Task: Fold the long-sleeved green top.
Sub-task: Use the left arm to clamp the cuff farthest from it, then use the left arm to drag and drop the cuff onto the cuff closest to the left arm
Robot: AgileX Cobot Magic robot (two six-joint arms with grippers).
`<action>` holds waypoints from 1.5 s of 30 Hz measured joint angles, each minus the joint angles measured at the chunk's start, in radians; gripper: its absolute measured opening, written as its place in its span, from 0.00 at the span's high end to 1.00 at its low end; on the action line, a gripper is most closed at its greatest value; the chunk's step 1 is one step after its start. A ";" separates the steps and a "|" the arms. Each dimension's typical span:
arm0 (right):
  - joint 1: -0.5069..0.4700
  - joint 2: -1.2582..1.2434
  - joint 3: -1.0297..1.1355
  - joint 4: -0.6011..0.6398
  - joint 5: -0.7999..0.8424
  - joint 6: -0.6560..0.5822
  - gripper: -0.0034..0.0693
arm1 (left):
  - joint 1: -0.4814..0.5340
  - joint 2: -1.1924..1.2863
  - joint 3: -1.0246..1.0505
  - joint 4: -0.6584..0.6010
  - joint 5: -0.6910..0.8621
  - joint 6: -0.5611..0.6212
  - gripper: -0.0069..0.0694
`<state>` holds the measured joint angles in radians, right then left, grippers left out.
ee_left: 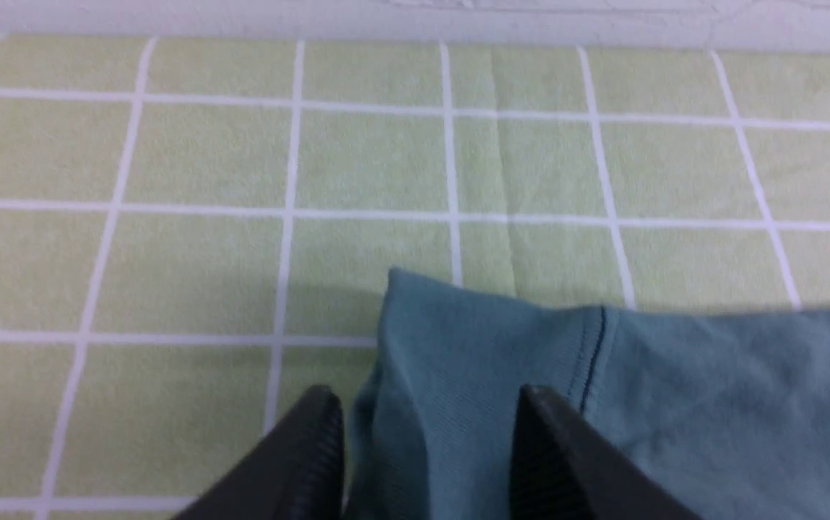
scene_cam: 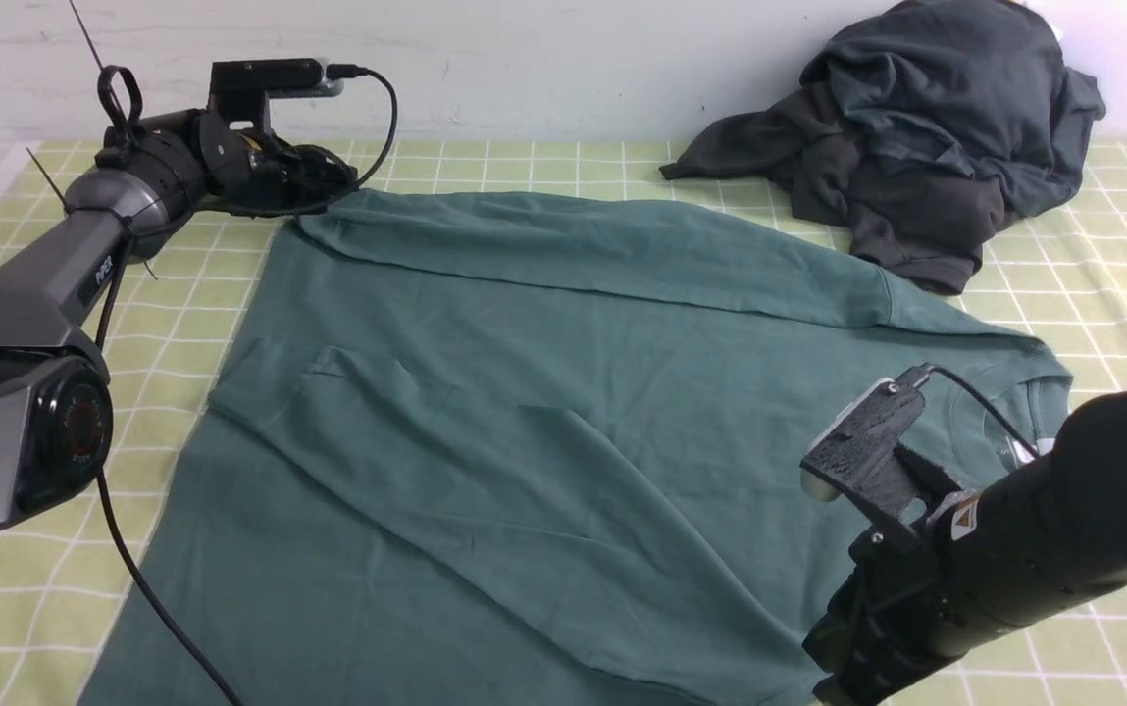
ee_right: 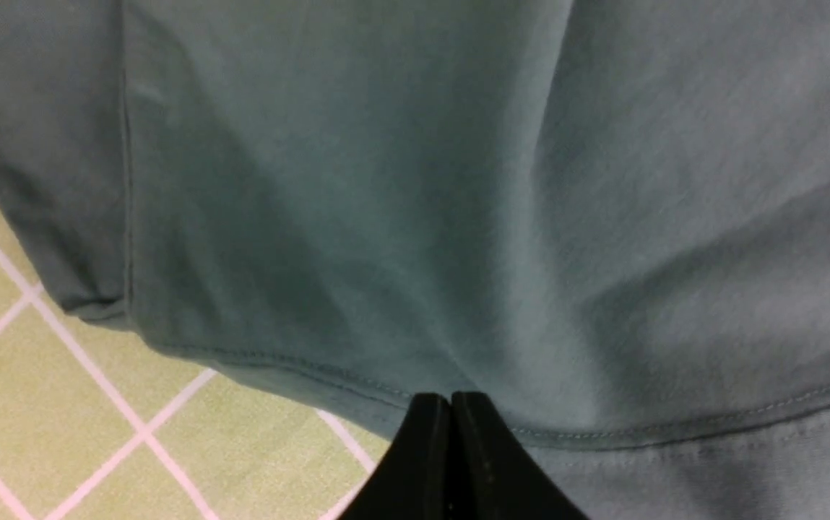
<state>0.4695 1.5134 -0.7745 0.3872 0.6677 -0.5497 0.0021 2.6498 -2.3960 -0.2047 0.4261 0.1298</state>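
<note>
Green long-sleeved top [scene_cam: 524,392] lay spread flat over most of the yellow-green checked tablecloth [scene_cam: 1093,255] in the front view. One sleeve ran along its far edge toward the left gripper [scene_cam: 323,176], and the other lay folded diagonally across the body. Its collar, with a small white label, sat just beyond the right arm [scene_cam: 1063,529], which reached down over the near right edge. A heap of dark garments [scene_cam: 926,127] rested at the far right against the wall, apart from the top.

In the left wrist view, the left gripper [ee_left: 429,404] had its jaws parted. The ribbed cuff [ee_left: 472,347] of the sleeve lay on the cloth between the two dark fingers [ee_left: 313,448], and neither finger pressed on it.

In the right wrist view, the right gripper [ee_right: 451,404] was closed tight, its tips together over the top's stitched hem [ee_right: 277,361]. Creases in the fabric ran toward those tips, and the checked cloth showed beside them.
</note>
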 joint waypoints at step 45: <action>0.000 -0.291 0.000 -0.161 0.057 0.094 0.97 | -0.105 -0.918 1.052 0.205 0.516 -0.044 0.87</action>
<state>0.4695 1.2225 -0.7745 0.2263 0.7251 -0.4553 -0.1026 1.7319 -1.3442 0.0000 0.9425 0.0860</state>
